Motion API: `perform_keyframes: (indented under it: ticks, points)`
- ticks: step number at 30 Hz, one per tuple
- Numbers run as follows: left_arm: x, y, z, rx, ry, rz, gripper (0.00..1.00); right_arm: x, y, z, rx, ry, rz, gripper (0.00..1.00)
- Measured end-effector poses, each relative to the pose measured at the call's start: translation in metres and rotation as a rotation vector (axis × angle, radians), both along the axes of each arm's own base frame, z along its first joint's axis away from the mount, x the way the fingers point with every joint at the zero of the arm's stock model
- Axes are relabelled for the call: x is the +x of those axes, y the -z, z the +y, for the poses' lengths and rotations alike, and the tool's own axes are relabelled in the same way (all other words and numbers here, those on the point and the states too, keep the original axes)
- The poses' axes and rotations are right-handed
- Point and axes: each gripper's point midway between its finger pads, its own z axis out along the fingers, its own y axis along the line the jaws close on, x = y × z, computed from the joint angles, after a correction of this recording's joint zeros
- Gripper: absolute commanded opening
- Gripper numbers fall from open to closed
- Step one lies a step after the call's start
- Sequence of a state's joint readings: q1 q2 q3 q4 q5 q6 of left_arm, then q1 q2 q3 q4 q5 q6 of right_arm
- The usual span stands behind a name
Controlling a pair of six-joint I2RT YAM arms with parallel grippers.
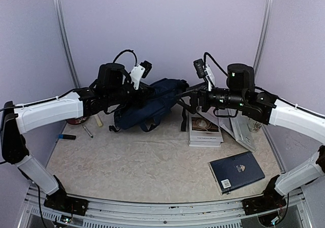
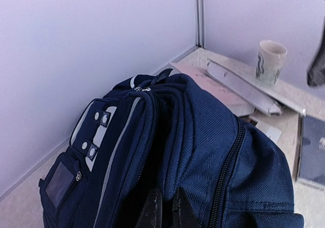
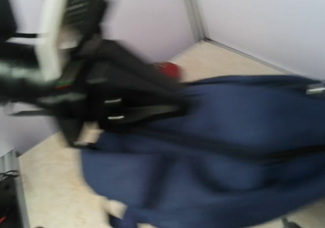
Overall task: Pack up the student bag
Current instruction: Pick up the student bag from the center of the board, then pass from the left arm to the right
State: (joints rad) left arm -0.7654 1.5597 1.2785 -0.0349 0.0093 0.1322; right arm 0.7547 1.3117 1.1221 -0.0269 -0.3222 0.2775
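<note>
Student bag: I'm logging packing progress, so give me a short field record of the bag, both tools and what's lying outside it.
bag: student bag, slumped between the arms
left: left tool, shut, pinching bag fabric
right: right tool, open, beside the bag
outside: navy book, booklet stack, cup, pen

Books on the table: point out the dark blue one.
The navy hardcover book, lying alone at the near right; the other books are pale-covered and sit farther back, by the backpack.

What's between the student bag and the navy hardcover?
Top view: a stack of pale books, then bare table, between student bag and navy hardcover.
</note>
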Motion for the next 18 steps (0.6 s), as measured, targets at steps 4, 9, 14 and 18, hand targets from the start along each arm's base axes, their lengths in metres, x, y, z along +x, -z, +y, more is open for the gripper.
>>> perform_keyframes:
  ticks: [4, 9, 14, 18]
  points:
    - [0.006, -0.032, 0.002, -0.129, -0.06, 0.0, 0.0, -0.033, -0.03, 0.026, 0.015, -0.069, -0.063, 1.0]
    - [0.009, -0.079, 0.017, -0.287, -0.146, -0.034, 0.0, -0.034, -0.043, 0.032, 0.041, -0.002, -0.059, 1.0]
    - [-0.003, -0.117, 0.037, -0.452, -0.188, -0.072, 0.0, -0.014, -0.013, 0.049, 0.025, 0.046, 0.036, 1.0]
    - [-0.014, -0.132, 0.039, -0.542, -0.187, -0.102, 0.0, -0.017, 0.008, 0.086, 0.029, -0.072, 0.092, 1.0]
